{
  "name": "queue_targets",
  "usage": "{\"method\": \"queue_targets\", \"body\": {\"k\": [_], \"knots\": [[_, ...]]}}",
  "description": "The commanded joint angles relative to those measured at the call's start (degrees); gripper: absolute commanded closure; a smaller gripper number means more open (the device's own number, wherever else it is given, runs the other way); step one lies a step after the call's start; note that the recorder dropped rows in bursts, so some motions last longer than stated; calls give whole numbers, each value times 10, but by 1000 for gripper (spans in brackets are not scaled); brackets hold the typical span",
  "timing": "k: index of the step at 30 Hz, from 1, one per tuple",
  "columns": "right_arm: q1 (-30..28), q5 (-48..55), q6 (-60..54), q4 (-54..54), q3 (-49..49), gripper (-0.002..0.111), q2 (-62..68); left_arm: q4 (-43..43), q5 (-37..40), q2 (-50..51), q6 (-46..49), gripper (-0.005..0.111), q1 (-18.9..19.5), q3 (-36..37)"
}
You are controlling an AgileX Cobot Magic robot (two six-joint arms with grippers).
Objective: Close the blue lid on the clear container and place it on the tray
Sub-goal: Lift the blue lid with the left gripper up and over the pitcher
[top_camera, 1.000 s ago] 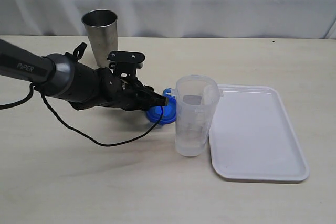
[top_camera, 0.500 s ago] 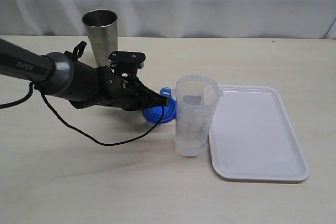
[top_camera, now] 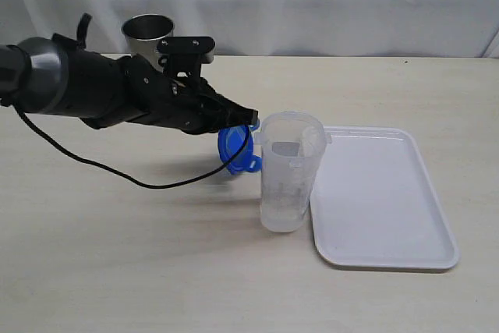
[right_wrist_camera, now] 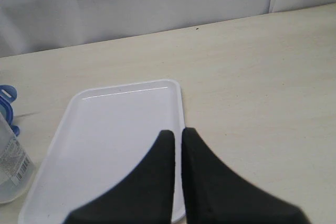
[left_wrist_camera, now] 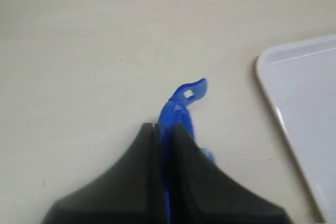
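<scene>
The blue lid (top_camera: 236,150) hangs on edge above the table, pinched at its rim by my left gripper (top_camera: 248,121), which is shut on it. In the left wrist view the lid (left_wrist_camera: 181,106) sticks out from between the two black fingers of the left gripper (left_wrist_camera: 164,127). It hangs just left of the clear container (top_camera: 290,173), which stands upright and open next to the white tray (top_camera: 382,200). My right gripper (right_wrist_camera: 178,132) hovers shut and empty short of the tray. The right arm does not show in the exterior view.
A steel cup (top_camera: 146,27) stands at the back left, partly behind my left arm. A black cable (top_camera: 117,173) loops from that arm over the table. The right wrist view shows the container (right_wrist_camera: 9,163) and a bit of the lid (right_wrist_camera: 6,95) at its edge.
My left arm has risen and lifted the blue lid off the table; the lid now hangs tilted on edge beside the container's upper half. Container and tray have not moved.
</scene>
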Motion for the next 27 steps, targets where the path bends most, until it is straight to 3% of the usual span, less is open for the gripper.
{"method": "queue_targets", "body": {"k": [1,13,22,27], "knots": [[0,-2,1,0,1,104,-3,4,20,-46,0,107,-1,3],[0,-2,1,0,1,104,-3,34,33,-135,0,107,-1,3],[0,-2,1,0,1,104,-3,131,32,-180,1,107,-2,3],[0,-2,1,0,1,104,-3,223,27,-191,1,107,-29,3]]}}
